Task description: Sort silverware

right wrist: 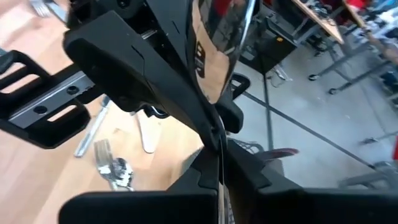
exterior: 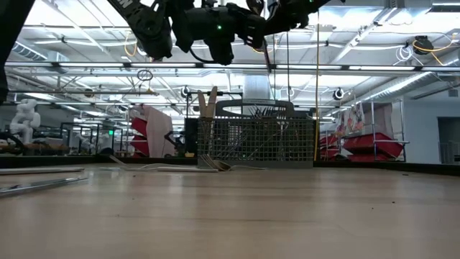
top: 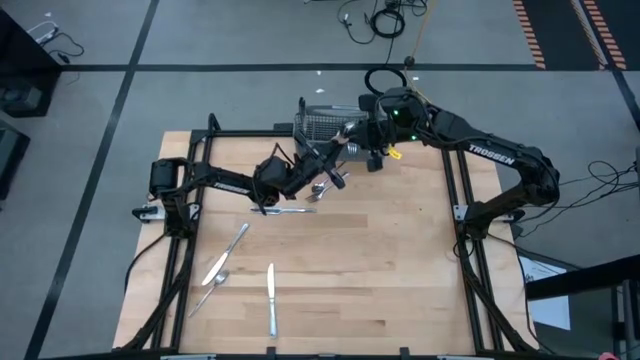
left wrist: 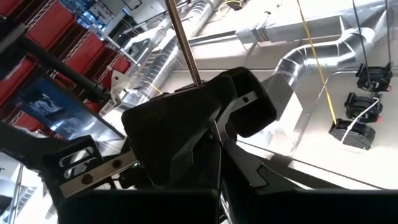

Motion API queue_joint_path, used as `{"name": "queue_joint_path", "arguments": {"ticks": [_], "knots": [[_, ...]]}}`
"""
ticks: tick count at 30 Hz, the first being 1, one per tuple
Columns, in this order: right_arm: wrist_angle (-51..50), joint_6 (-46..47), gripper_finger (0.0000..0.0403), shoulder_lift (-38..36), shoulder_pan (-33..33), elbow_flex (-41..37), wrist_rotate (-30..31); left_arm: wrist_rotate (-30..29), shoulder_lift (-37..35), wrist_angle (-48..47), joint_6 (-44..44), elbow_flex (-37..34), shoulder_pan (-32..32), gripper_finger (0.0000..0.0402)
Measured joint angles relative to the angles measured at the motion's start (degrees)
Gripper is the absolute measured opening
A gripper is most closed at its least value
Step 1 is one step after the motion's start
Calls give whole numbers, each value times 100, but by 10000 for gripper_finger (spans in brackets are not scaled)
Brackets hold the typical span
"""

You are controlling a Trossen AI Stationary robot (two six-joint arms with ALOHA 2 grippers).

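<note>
Silverware (top: 271, 298) lies loose on the desk (top: 400, 260), with a small heap (top: 322, 186) near the wire basket (top: 322, 122), and one slim piece (left wrist: 183, 43) raised above that heap. My left claw (left wrist: 211, 118) is clenched on this piece, and my right claw (right wrist: 219, 163) is clenched as well, apparently on the same piece. For a clean transfer, confirm that the right grip is firm, release the left claw only then, and withdraw it straight so the piece does not twist or drop.
</note>
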Motion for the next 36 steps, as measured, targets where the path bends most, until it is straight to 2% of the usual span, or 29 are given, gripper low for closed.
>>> {"name": "queue_joint_path", "arguments": {"ticks": [6, 11, 13, 18, 23, 26, 29, 32, 34, 36], "knots": [[446, 217, 1, -69, -99, -7, 264, -38, -4, 83, 475, 1, 23, 10], [1069, 595, 1, -216, -364, 13, 464, 27, 0, 379, 946, 1, 110, 28], [1202, 892, 1, -230, -533, 9, 460, 232, 1, 509, 1232, 1, 212, 33], [1403, 1515, 0, -282, -883, 11, 226, 1643, 2, 1784, 2752, -1, 812, 38], [1495, 1802, 0, -258, -990, -2, -4, 3754, -485, 1744, 3956, 36, 1490, 38], [1730, 2043, 0, -231, -1020, 2, -117, 4726, -825, 1575, 4735, 33, 1878, 38], [1836, 2327, 0, -73, -1016, 8, -131, 5852, -1259, 1054, 5593, 30, 2221, 38], [2104, 2591, 0, 158, -995, 2, -146, 6925, -1755, -280, 6834, 30, 2464, 38], [2315, 2702, 0, 325, -946, 2, -138, 7130, -2098, -1622, 7892, 30, 2567, 38], [2455, 2929, 0, 499, -878, 2, -106, 7056, -2471, -3039, 9162, 30, 2622, 38]]}}
